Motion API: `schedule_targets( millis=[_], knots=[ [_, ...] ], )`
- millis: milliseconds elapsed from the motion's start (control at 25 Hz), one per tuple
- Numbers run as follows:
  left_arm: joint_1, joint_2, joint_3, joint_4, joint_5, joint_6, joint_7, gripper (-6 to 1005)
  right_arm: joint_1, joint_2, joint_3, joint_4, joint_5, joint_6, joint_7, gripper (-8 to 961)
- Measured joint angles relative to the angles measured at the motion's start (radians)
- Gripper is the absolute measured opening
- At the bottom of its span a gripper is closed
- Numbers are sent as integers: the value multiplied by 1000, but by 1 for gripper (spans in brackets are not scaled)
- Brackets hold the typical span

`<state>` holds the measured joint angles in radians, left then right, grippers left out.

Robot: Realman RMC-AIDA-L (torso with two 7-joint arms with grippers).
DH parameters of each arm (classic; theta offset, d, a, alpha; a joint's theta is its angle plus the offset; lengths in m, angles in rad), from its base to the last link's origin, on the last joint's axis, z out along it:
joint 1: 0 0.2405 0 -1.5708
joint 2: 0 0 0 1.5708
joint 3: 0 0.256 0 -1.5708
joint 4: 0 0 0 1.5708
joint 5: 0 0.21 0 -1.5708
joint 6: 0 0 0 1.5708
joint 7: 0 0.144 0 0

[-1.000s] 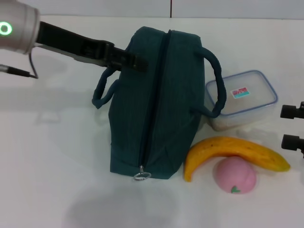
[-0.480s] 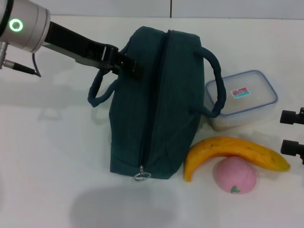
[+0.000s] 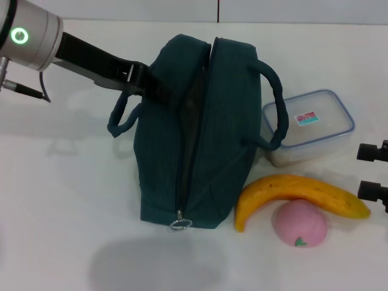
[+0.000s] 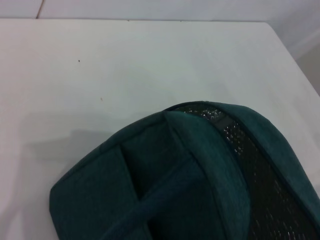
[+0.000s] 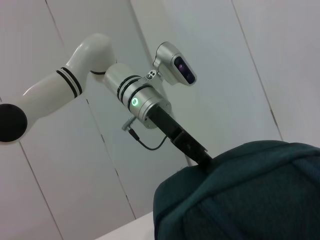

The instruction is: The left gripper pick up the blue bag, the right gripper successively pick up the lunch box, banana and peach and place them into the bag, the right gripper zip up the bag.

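Bag (image 3: 200, 139) gapes, contents unseen; left fingers (image 3: 159, 91) grip it, right's (image 3: 373, 173) spread.

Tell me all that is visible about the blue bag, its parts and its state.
The blue bag is dark teal fabric and stands on the white table. Its top zipper is partly open, with a ring pull at the near end. A loop handle hangs on each side. The left gripper holds its far top edge; the lunch box sits beside it.

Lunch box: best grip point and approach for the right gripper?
Probably from above, fingers across the short width of the lunch box. Its flat lid faces up; the bag handle crowds one end and the banana the near side. Right gripper waits beside it.
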<state>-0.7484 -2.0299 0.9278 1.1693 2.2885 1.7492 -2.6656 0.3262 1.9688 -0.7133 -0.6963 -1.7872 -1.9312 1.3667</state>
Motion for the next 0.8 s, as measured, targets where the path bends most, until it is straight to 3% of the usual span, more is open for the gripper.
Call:
schedule_targets(
  millis=[120,320,480,680,800],
  knots=[
    [2,-3,0,2,1,0,-7,213,0,-1,0,21,0,0,0,796],
    [9,-7,0,6,-2,1,-8,109,6,-4,19,85,12,6,4,796],
    [12,-17,0,6,-5,2,-8,47,9,12,255,225,25,48,9,796],
    [21,-32,1,9,-7,2,-1,50,-2,10,565,458,28,184,48,795],
    [24,-37,4,10,-7,3,5,50,-17,19,634,508,28,339,151,793]
  ],
)
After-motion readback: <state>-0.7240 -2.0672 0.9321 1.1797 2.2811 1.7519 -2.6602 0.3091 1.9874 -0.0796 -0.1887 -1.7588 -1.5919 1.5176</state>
